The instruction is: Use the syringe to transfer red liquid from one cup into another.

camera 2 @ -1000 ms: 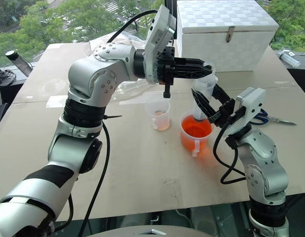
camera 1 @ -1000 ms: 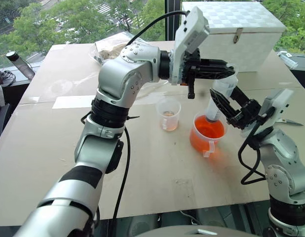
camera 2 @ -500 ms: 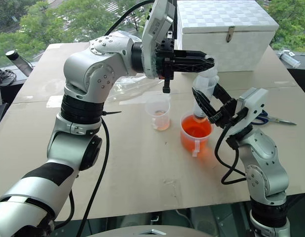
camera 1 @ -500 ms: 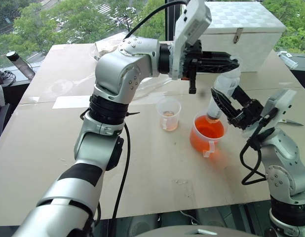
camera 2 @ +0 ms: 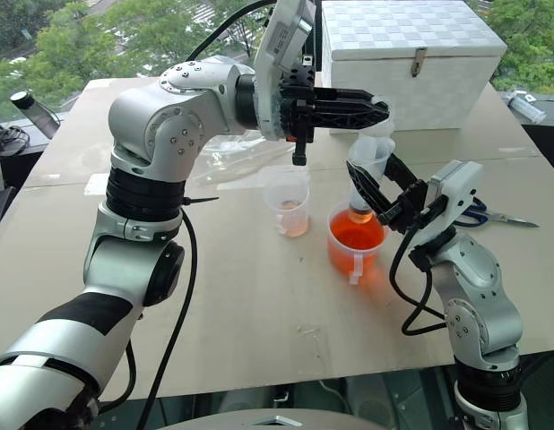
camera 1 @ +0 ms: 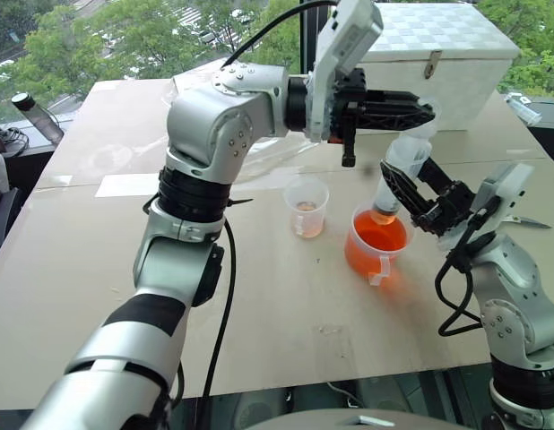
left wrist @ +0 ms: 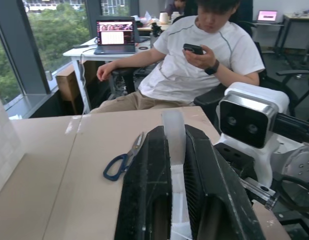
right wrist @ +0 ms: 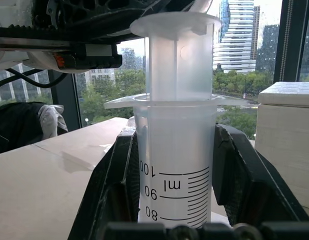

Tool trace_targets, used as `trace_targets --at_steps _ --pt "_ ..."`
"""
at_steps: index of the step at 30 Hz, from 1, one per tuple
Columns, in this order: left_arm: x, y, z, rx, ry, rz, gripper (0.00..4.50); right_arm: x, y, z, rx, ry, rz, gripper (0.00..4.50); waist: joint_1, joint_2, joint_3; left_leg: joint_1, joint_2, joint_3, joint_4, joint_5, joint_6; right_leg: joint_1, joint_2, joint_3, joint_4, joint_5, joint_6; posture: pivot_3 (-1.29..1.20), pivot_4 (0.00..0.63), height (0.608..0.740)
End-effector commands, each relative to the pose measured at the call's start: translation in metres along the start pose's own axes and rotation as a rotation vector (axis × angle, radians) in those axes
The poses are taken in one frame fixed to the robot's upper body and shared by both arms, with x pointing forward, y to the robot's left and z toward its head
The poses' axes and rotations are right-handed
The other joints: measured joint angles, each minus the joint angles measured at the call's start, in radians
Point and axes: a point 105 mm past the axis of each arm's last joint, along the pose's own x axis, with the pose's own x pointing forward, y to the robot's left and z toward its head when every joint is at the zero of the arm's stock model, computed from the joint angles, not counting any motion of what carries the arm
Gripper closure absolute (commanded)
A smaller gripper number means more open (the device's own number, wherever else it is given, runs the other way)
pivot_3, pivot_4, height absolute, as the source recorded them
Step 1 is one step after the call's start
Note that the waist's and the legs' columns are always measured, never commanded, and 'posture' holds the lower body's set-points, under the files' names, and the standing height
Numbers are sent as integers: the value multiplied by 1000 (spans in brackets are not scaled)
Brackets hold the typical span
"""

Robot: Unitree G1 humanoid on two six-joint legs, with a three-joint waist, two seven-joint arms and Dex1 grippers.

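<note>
**Syringe upright over the orange beaker, both grippers on it**

We see the large clear plastic syringe [camera 2: 367, 175] with printed scale marks standing nearly upright, its short orange-tan tip down in the wide clear handled beaker [camera 2: 353, 240] that holds the translucent orange-red liquid [camera 2: 355, 235]. Our right gripper [right wrist: 177, 200] is clamped around the syringe barrel, one black finger on each side, near the top of the scale. Our left gripper [camera 2: 376, 109] reaches in level from the left at the top of the syringe; its black fingers [left wrist: 144, 200] sit on either side of the thin piece that stands above the white plunger's flat end, though we cannot tell whether they press it. The small narrow clear plastic cup [camera 2: 287, 205] stands just beside the beaker, with a little pale liquid at its bottom.
</note>
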Motion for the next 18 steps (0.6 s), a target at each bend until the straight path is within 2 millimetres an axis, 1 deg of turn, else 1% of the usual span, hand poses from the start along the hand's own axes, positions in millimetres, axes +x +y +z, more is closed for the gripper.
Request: trace_targets --at_steps 1,2,3,4,8,11,15,18 --pt "-5 -4 24 91 -58 13 2363 -1 1 5 -10 -13 12 3020 0 0 0 0 0 0 0 0 0 0 0 0 0 0 0 0 150 740" --pt "-7 -3 26 85 -65 22 2027 0 1 6 -11 -16 12 3020 0 0 0 0 0 0 0 0 0 0 0 0 0 0 0 0 150 740" --pt "-8 -3 28 84 -70 25 1490 0 0 8 -11 -20 11 3020 0 0 0 0 0 0 0 0 0 0 0 0 0 0 0 0 150 740" --pt "-10 -3 29 85 -72 26 1117 0 0 9 -11 -23 9 3020 0 0 0 0 0 0 0 0 0 0 0 0 0 0 0 0 150 740" --pt "-17 -7 39 113 -94 10 1117 -1 -2 15 -19 -33 3 3020 0 0 0 0 0 0 0 0 0 0 0 0 0 0 0 0 150 740" --pt "-20 -6 49 125 -126 28 1117 0 -4 21 -21 -46 0 3020 0 0 0 0 0 0 0 0 0 0 0 0 0 0 0 0 150 740" --pt "-28 0 63 139 -163 80 1117 2 -3 36 3 -86 11 3020 0 0 0 0 0 0 1 0 0 0 0 0 0 0 0 0 150 740" --pt "-37 9 64 158 -153 145 1117 4 -4 51 30 -123 14 3020 -1 0 0 0 0 0 1 0 0 0 -1 0 0 0 0 0 150 740"
